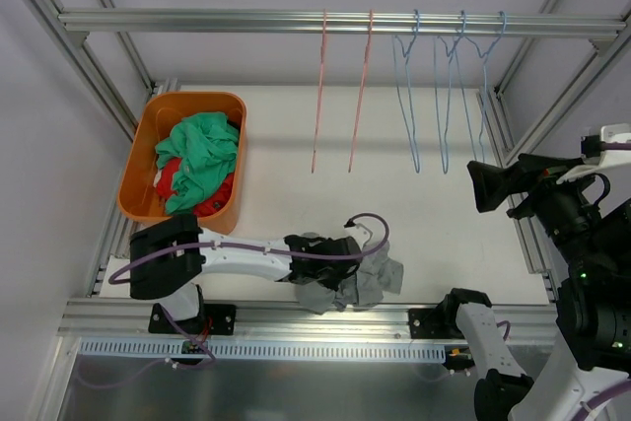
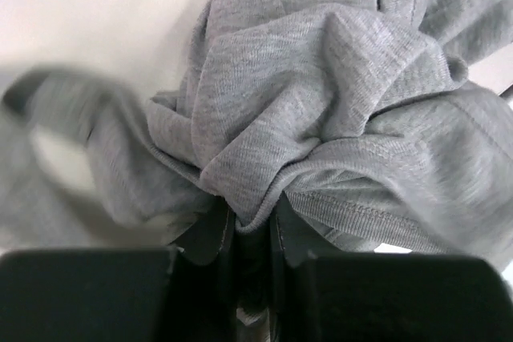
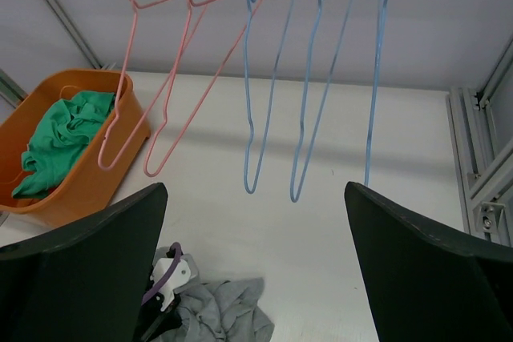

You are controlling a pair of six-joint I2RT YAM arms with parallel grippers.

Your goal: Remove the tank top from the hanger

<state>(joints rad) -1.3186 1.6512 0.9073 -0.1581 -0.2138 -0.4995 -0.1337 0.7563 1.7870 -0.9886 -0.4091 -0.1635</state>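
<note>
A grey tank top [image 1: 363, 281] lies crumpled on the white table near the front edge, off any hanger. My left gripper [image 1: 347, 265] is shut on a fold of it; in the left wrist view the fabric [image 2: 321, 102] is pinched between the fingers [image 2: 210, 234]. The tank top also shows in the right wrist view [image 3: 228, 314]. My right gripper [image 1: 485, 185] is open and empty, held high at the right, its fingers [image 3: 425, 254] wide apart. Two pink hangers [image 1: 320, 96] and three blue hangers [image 1: 449, 86] hang bare on the rail [image 1: 197, 19].
An orange bin [image 1: 148, 145] with green and red clothes [image 1: 202, 160] stands at the back left. Aluminium frame posts run along both sides of the table [image 1: 276, 194].
</note>
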